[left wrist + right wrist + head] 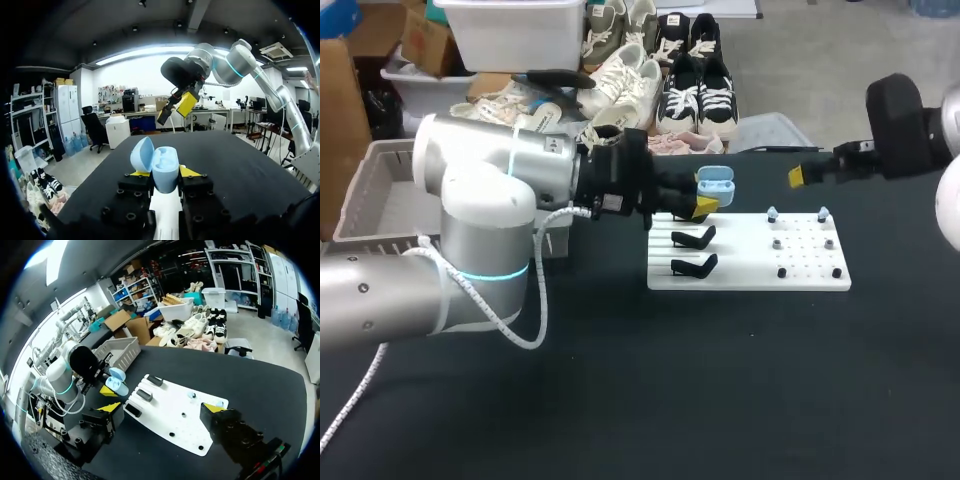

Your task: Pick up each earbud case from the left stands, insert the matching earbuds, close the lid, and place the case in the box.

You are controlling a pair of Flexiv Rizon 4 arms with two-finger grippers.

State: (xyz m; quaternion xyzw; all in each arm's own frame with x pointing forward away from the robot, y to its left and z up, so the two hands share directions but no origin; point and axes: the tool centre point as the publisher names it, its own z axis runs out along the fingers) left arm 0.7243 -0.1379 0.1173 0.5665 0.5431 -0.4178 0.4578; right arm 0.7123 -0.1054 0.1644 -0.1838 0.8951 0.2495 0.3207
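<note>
L gripper (159, 172) grips the blue case (162, 165), lid open, up by the left end of the white board (750, 272). R gripper (161, 408) is wide open w/ nothing in it. The earbuds (772, 213) sit on the board's right side, near R gripper. So R arm is nearer. The case waits to its left.
</note>
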